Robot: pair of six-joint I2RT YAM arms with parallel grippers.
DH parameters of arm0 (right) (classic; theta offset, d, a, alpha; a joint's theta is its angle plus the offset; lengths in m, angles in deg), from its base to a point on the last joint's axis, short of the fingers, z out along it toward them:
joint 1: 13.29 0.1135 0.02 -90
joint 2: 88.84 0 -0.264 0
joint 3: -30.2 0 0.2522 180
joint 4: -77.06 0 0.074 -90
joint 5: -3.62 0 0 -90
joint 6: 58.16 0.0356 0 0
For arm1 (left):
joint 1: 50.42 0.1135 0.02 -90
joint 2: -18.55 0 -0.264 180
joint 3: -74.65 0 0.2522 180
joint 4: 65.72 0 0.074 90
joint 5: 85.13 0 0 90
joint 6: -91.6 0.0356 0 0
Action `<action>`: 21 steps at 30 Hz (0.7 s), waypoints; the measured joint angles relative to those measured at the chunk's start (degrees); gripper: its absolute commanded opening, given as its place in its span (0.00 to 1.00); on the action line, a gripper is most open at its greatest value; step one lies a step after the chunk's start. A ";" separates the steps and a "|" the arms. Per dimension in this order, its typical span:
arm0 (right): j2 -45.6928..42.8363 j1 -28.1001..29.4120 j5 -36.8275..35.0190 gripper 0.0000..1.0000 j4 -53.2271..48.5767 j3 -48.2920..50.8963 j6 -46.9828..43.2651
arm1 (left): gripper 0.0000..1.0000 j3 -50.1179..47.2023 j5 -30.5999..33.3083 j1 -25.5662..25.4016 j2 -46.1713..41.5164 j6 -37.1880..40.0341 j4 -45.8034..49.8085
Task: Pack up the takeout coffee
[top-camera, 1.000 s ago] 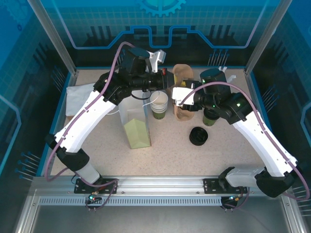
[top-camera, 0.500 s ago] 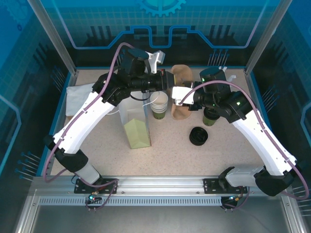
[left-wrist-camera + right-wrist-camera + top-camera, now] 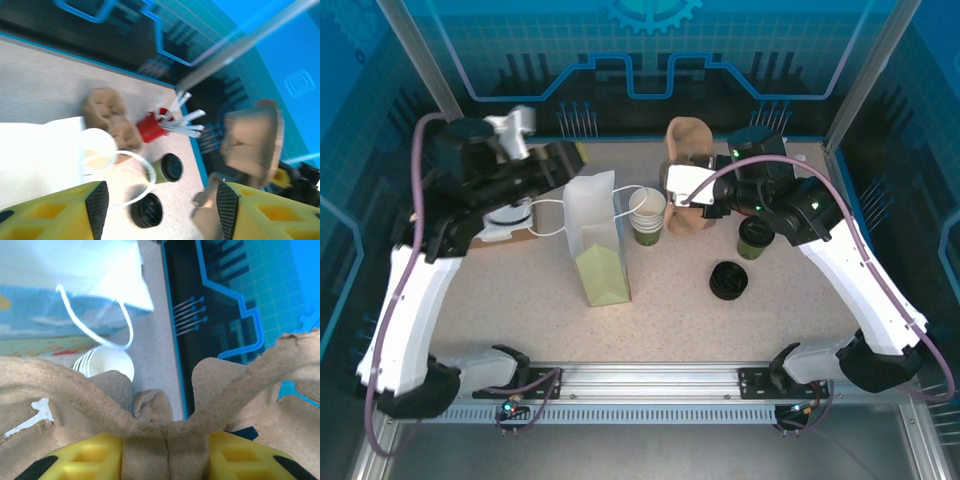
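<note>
Our right pincer [image 3: 165, 455] is clamped on a brown pulp carrier [image 3: 685, 140], our left pincer [image 3: 162, 207] holds its jaws apart, and the takeout coffee [image 3: 755, 238] stands on the speckled beige tabletop [image 3: 670, 310], enclosed by blue glowing walls [image 3: 650, 50].

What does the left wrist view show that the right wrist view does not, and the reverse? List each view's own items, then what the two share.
Left wrist view's own: the takeout coffee with its black lid on, a stack of black lids, and a red cup holding white sticks. Right wrist view's own: a close look at the right gripper clamped on the edge of the cardboard carrier. Shared: the white bag with its loop handle, the stack of lidless cups beside it, and the carrier.
</note>
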 measured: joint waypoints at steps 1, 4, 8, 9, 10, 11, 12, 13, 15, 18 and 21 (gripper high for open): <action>1.05 1.09 -0.48 0.35 -0.04 -1.55 0.20 | 0.66 -1.22 -0.07 2.38 -1.79 0.31 0.96; 5.29 4.79 -2.51 0.35 0.24 -7.08 0.68 | 0.70 -5.49 -1.60 9.44 -6.38 1.33 3.80; 11.69 9.46 -5.25 0.35 0.44 -14.19 1.14 | 0.74 -12.87 -5.46 17.75 -9.57 1.99 5.86; 13.64 10.69 -6.08 0.34 0.46 -16.13 1.27 | 0.75 -15.08 -6.71 19.56 -9.94 2.19 5.99; 15.28 11.63 -6.51 0.34 0.46 -17.77 1.31 | 0.75 -17.14 -7.74 21.09 -10.16 2.38 6.01; 17.40 12.74 -7.19 0.34 0.48 -19.87 1.33 | 0.76 -19.37 -9.01 22.51 -10.21 2.38 5.92; 19.19 13.64 -7.76 0.34 0.37 -21.59 1.33 | 0.76 -21.64 -10.23 23.76 -10.19 2.38 5.77; 20.68 14.34 -8.11 0.34 0.37 -22.84 1.36 | 0.76 -23.54 -11.43 24.48 -10.21 2.36 5.38; 23.89 15.67 -9.22 0.34 0.11 -25.42 1.51 | 0.76 -27.58 -14.45 25.14 -10.38 2.08 3.89; 27.76 16.90 -10.71 0.34 -0.15 -28.33 1.51 | 0.75 -31.52 -19.34 25.18 -10.58 1.27 0.70; 30.29 17.53 -11.72 0.34 -0.28 -29.22 1.57 | 0.72 -32.83 -22.69 25.14 -10.58 0.98 -1.81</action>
